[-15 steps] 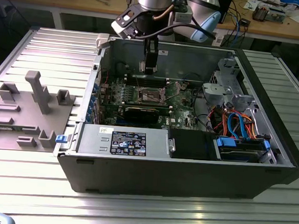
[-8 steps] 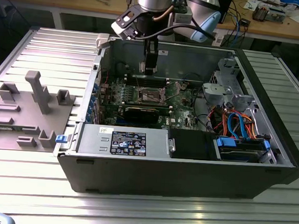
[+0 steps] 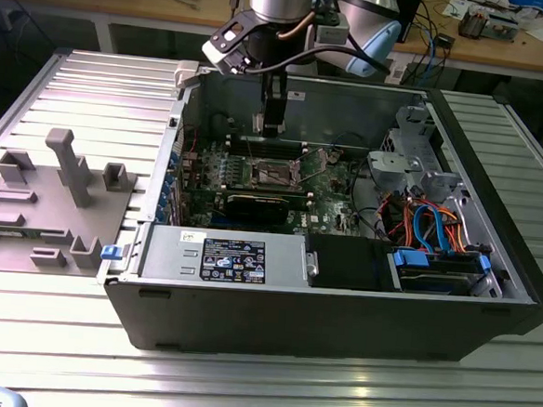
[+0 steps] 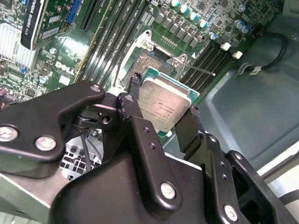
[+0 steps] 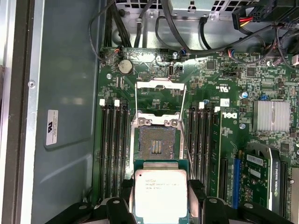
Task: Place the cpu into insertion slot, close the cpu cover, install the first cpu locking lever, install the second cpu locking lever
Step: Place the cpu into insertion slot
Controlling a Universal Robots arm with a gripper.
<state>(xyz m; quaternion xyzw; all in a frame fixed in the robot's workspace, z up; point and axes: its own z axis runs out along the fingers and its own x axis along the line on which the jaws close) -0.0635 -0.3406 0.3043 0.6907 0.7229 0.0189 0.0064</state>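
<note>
My gripper is shut on the cpu, a pale silver square chip clamped by two opposite edges between black fingers. I hold it level above the motherboard, just beside the open insertion slot, whose contact field lies bare. The cpu cover, a silvery frame, is swung open on the slot's far side. A thin locking lever stands free along one side of the slot. In the exterior view the gripper hangs inside the computer case over the slot. The second wrist view has the cpu overlapping the slot's edge.
Memory slots flank the socket on both sides. A finned heat sink and a graphics card sit close by. The case holds a power supply, a drive cage and cable bundles. A grey fixture block stands outside, at the exterior view's left.
</note>
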